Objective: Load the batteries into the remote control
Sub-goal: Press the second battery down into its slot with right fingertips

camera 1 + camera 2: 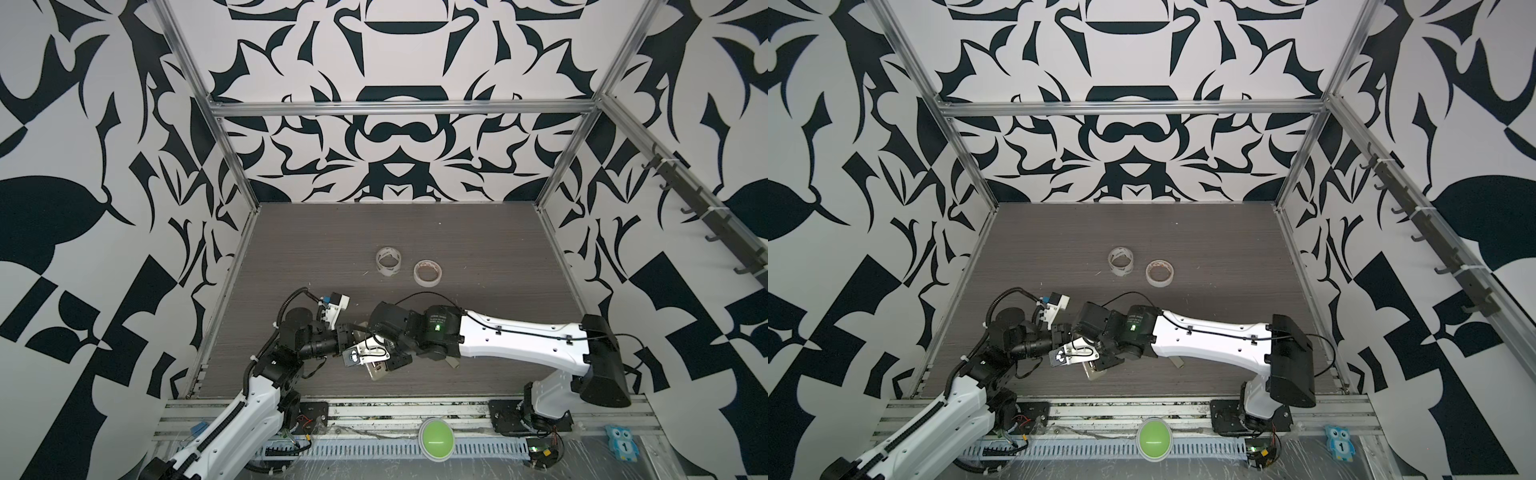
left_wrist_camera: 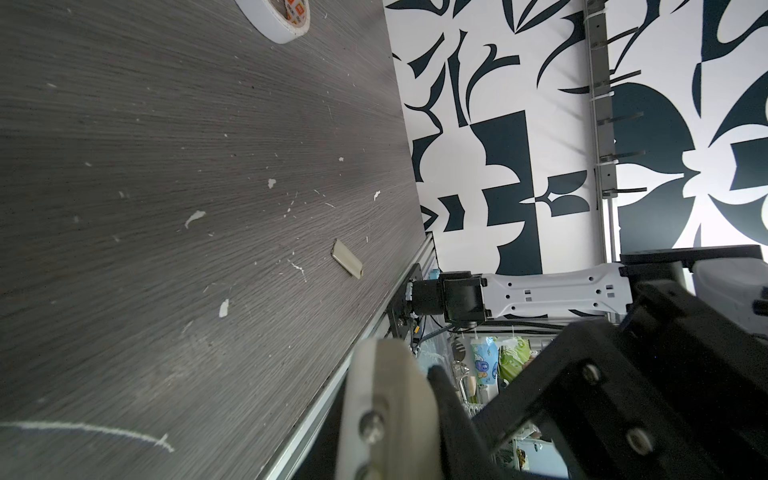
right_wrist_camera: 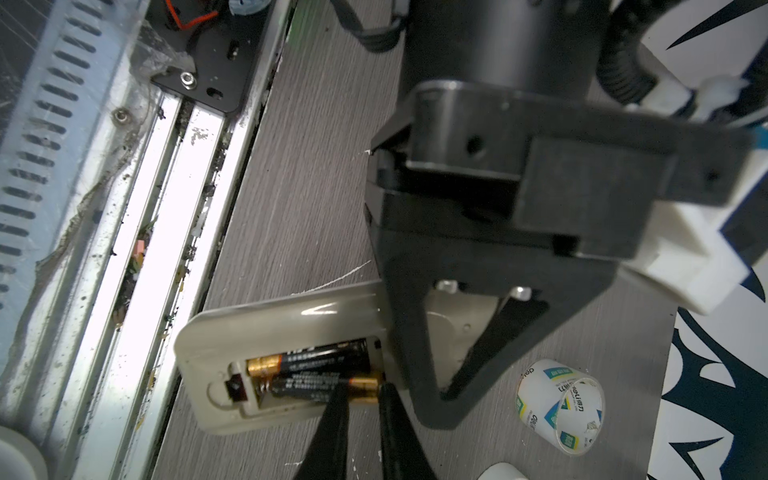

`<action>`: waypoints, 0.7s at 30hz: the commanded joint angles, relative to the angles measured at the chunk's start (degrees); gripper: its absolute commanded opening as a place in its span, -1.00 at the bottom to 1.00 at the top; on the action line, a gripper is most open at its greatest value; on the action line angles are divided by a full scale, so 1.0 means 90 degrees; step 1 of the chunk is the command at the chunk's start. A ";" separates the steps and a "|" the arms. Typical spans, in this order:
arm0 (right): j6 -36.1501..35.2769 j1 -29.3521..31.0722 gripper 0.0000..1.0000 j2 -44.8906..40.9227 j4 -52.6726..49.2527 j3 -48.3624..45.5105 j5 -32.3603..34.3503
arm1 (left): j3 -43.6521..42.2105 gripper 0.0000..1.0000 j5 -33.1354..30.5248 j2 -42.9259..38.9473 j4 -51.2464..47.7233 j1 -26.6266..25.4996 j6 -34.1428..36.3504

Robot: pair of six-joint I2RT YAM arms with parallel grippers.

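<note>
The remote control (image 3: 266, 328) is held back-up above the table, near the front edge, its compartment open; in both top views only a corner shows (image 1: 377, 374) (image 1: 1093, 374). Two batteries rest inside: one (image 3: 324, 357) seated, the other (image 3: 305, 385) beside it with its gold end slightly raised. My right gripper (image 3: 363, 388) stands narrowly open, its tips resting over that gold end and gripping nothing. My left gripper (image 3: 436, 390) is shut on the remote's far end, holding it up off the table. The arms cross over it in both top views.
The detached beige cover (image 2: 347, 259) (image 1: 454, 364) lies on the table under the right arm. Two tape rolls (image 1: 388, 262) (image 1: 428, 272) sit mid-table; one (image 3: 559, 407) is close to the remote. A metal rail (image 3: 174, 208) runs along the front edge, with a green button (image 1: 436, 438) beyond it.
</note>
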 commanded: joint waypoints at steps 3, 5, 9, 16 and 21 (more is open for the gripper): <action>0.0015 -0.0029 -0.65 0.0119 -0.0036 -0.0115 -0.0025 | 0.0208 -1.00 0.0105 -0.0227 0.0181 -0.0013 0.0037; 0.0016 -0.0029 -0.66 0.0142 -0.0041 -0.0125 -0.0035 | 0.0210 -1.00 0.0100 -0.0220 0.0181 -0.0017 0.0045; 0.0007 -0.0024 -0.68 0.0185 -0.0088 -0.0125 -0.0073 | 0.0222 -1.00 0.0090 -0.0214 0.0191 -0.0014 0.0045; 0.0012 -0.0029 -0.73 0.0289 -0.0143 -0.0125 -0.0159 | 0.0219 -1.00 0.0072 -0.0301 0.0158 -0.0012 0.0053; 0.0033 -0.0029 -0.73 0.0321 -0.0126 -0.0142 -0.0147 | 0.0215 -1.00 0.0062 -0.0341 0.0161 -0.0013 0.0044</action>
